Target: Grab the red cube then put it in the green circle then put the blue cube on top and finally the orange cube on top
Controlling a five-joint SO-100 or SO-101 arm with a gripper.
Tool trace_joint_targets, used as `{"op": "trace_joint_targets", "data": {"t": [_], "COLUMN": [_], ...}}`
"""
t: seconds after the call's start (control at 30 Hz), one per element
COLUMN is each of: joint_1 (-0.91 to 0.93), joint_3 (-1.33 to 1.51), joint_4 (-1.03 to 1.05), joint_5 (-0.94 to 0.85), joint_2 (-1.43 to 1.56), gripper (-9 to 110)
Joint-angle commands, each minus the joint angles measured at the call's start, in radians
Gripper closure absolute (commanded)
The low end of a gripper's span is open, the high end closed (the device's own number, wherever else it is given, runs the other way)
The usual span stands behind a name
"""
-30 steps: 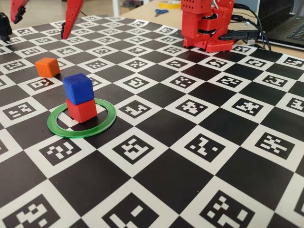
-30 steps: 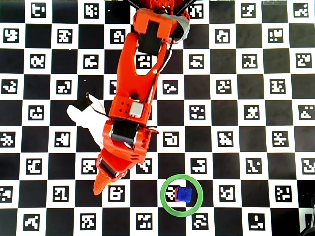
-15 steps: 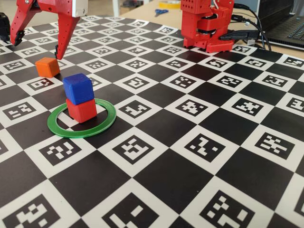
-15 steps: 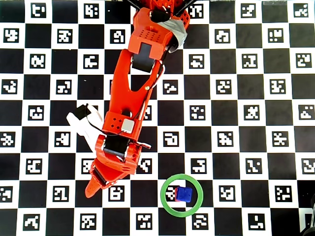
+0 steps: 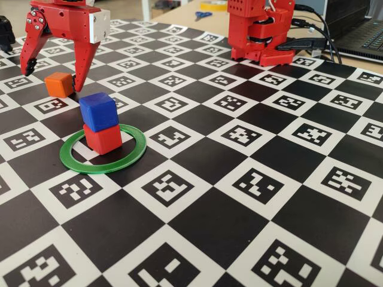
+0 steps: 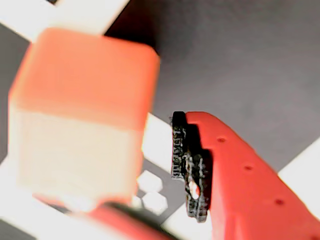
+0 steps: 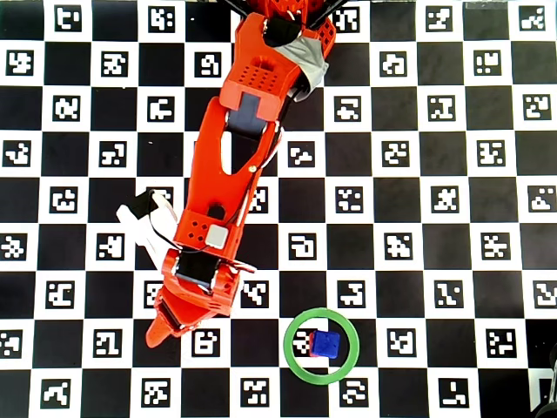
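The gripper (image 5: 52,72) was held wide open astride the orange cube (image 5: 60,84) (not yet gripped); the blue cube (image 5: 99,111) was stacked on the red cube (image 5: 103,139) inside the green circle (image 5: 103,150).

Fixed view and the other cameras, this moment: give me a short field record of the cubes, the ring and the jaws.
stack: blue cube sits on red cube
ring: green circle lies flat around the red cube
orange cube: on the board, apart from the stack, not yet lifted
gripper: open, jaws straddling the orange cube
orange cube in overhead view: hidden under the arm
steps left: orange cube onto the blue cube
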Motion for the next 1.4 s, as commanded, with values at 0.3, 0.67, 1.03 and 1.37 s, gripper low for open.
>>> {"op": "trace_joint_targets", "data": {"t": [0.3, 0.67, 1.03, 1.37], "joint_1": [0.02, 0.012, 0.009, -0.005], "joint_3": [-0.092, -0.071, -0.035, -0.015], "joint_4": [-0.035, -0.043, -0.046, -0.029], "joint_5": [-0.005, -0.029, -0.038, -0.115], "joint_2": [0.012, 0.015, 0.035, 0.08], "gripper": [56, 63, 84, 97]}}
